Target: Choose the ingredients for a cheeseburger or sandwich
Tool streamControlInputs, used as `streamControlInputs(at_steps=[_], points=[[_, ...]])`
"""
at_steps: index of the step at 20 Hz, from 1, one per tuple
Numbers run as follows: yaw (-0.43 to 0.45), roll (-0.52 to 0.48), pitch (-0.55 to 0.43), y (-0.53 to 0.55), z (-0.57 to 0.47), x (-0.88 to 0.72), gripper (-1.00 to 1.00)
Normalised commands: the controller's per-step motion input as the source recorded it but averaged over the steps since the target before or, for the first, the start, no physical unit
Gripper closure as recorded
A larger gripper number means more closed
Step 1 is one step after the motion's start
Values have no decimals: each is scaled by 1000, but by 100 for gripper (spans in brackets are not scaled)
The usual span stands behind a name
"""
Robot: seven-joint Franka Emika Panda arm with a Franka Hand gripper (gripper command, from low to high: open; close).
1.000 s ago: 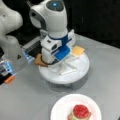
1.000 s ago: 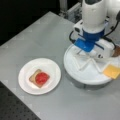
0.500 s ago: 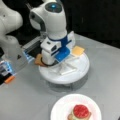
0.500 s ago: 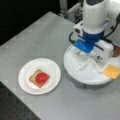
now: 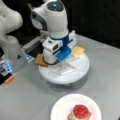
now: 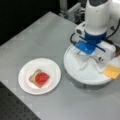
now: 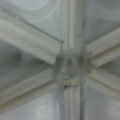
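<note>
Wrist view shows us only the white dividers (image 7: 67, 67) of the segmented tray (image 5: 82, 67) meeting at its hub, very close, so we judge the gripper (image 5: 53, 58) sits low over the tray's middle. Its fingers are hidden behind the arm's white and blue head in both front views, and we cannot tell whether they are spread, closed or holding anything. An orange cheese square (image 6: 112, 71) lies at the tray's right edge in a front view, and a tan bread square (image 5: 40, 60) pokes out at the tray's left edge. On the white plate (image 6: 53, 67), well apart from the tray, rests the sandwich (image 6: 39, 78): bread with a red tomato disc on top. Our worry is that fingers this near the dividers could catch a rib and shove the tray, or nudge the overhanging cheese off.
</note>
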Motion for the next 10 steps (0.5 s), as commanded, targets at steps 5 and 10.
streamControlInputs(at_steps=[5, 10], points=[[-37, -9, -158, 60, -219, -96, -100], [-11, -6, -161, -17, -193, -125, -100]])
